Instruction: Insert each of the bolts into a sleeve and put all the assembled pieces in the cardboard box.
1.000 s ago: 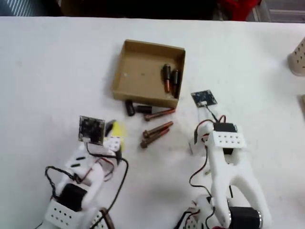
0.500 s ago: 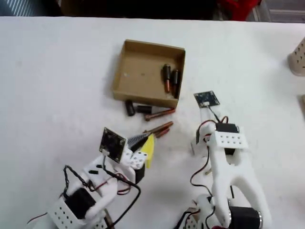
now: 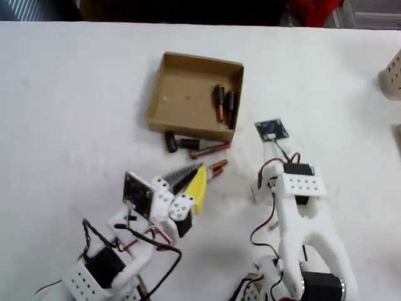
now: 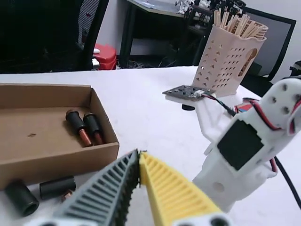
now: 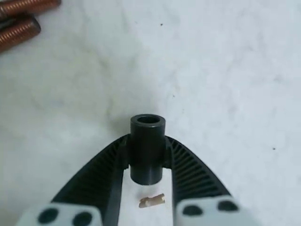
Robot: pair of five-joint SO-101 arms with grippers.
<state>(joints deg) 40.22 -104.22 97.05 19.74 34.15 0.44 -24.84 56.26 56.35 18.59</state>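
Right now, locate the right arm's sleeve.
Right wrist view: the sleeve is clamped in the right gripper, over the table, two bolts lying nearby.

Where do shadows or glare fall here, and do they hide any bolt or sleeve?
High view: the white table is evenly bright, no hard shadows; the assembled pieces in the cardboard box read clearly. Right wrist view: the dark sleeve between the fingers catches light on its rim. Left wrist view: the room behind is dim; the loose sleeves by the box show plainly.

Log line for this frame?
left gripper shut over bolts | right gripper shut on sleeve | cardboard box: two assembled pieces
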